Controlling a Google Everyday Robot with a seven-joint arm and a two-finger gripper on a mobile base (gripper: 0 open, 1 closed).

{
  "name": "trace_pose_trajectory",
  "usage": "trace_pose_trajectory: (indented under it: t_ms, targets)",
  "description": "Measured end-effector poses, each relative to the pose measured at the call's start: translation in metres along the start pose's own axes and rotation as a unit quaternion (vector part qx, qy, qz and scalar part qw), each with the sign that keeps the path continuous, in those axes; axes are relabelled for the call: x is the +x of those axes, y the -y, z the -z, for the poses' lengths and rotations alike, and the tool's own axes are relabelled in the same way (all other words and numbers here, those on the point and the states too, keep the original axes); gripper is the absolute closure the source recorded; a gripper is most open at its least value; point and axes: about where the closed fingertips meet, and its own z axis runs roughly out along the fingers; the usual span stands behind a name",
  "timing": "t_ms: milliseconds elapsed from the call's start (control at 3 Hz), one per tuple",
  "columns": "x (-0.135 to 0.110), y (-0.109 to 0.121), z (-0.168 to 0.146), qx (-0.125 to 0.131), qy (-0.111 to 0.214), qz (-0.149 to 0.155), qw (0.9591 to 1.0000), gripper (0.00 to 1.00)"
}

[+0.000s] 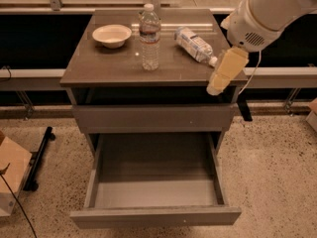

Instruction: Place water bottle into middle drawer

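Two containers show their insides: a shallow cream round bowl point(111, 35) on the brown cabinet top point(99, 68), far left of the cream-coloured gripper point(219, 78), and the wide grey middle drawer point(156, 215), pulled out below it, only its pale floor showing. The slim clear plastic water bottle point(149, 38) stands upright on the top, cap up, long axis vertical, well left of the gripper. A stubbier white-and-blue-labelled bottle point(194, 44) lies nearer. The gripper hangs at the top's right front edge, its fingers parted.
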Motion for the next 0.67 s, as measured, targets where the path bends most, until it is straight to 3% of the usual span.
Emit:
trace_pose_trajectory:
  t_ms: [667]
  targets:
    - [-0.0022,0.003,-0.008,0.0,0.013,-0.013,0.9998,0.0]
